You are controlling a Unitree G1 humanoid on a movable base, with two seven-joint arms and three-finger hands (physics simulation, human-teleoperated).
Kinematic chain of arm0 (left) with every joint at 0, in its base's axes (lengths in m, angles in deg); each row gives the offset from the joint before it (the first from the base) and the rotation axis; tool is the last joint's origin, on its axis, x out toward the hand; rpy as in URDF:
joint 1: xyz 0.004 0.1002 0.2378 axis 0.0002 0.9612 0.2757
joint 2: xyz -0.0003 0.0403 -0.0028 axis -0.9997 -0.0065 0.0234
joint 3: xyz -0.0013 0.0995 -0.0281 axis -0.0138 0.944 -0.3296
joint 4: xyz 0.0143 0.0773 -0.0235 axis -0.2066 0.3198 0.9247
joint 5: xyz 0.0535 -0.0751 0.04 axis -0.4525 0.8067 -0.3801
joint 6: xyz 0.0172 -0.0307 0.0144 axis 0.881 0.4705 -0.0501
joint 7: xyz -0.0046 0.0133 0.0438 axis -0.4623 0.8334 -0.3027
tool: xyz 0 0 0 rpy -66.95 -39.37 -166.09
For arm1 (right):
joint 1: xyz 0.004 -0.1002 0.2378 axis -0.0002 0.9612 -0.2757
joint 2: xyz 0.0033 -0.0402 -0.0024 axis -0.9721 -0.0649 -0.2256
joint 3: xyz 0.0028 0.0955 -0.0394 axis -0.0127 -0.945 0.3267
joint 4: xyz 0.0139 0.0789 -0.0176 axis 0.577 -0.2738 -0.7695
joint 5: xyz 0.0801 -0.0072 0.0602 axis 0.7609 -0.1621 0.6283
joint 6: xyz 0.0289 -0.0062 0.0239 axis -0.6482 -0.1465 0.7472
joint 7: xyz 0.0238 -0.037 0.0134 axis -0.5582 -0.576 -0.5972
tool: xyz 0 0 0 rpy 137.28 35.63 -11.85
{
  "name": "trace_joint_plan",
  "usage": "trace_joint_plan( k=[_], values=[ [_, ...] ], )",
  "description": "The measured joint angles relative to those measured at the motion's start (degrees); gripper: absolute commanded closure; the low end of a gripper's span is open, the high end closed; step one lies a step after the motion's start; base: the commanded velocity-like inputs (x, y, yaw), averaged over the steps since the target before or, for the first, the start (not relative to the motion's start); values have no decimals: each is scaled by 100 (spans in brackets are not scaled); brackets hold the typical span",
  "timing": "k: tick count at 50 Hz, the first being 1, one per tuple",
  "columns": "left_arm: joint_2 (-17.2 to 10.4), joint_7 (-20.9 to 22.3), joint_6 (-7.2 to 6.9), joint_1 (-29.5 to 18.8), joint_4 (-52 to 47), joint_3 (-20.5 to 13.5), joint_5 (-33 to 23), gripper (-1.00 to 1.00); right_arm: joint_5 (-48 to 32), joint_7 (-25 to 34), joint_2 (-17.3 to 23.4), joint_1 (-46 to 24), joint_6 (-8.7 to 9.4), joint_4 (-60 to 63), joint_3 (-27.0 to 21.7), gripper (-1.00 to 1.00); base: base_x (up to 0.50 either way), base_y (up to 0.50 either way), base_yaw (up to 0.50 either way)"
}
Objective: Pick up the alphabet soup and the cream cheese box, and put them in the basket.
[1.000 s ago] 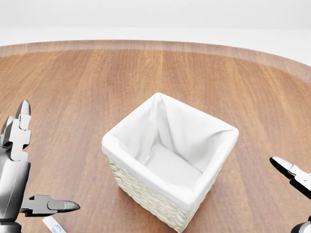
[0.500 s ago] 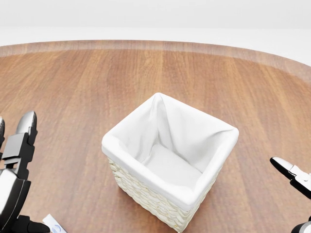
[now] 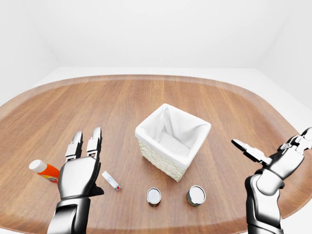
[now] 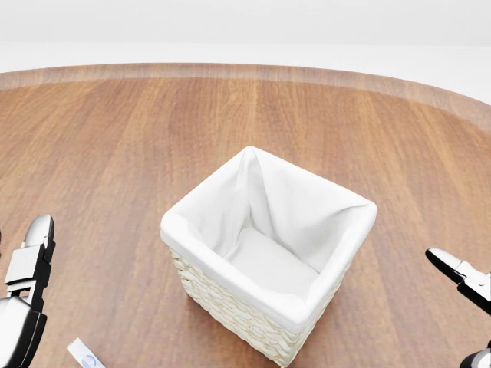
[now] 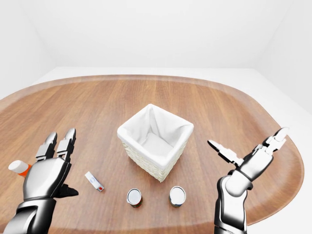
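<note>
Basket sits mid-tabletop, empty. Two cans stand just below it; flat box lower-left. Both robot hands spread, holding nothing. Risk: grabbing the wrong can, labels unreadable.

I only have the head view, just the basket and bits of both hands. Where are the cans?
Observer: Two cans stand below the basket in the left-eye view: one lower left, another lower right. Labels can't be read.
Operator: Anything held?
Observer: No. The left hand is open with fingers up; the right hand is open too.
Operator: What's that white strip at my bottom left?
Observer: A small flat white box on the table, right of the left hand.
Operator: Anything else?
Observer: An orange bottle lying left of that hand.
</note>
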Motion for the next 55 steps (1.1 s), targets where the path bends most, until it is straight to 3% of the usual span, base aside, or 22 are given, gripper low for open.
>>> trace_joint_plan(
  k=[28, 55],
  values=[
    [22, -153, 0, 90, 111, 111, -163, -100, -88, 0, 26, -22, 0, -86, 21, -100, 0, 0, 0],
    [-323, -627, 0, 121, 677, 905, -1201, -100, -102, 0, 23, -23, 0, -60, 29, -100, 0, 0, 0]
  ],
)
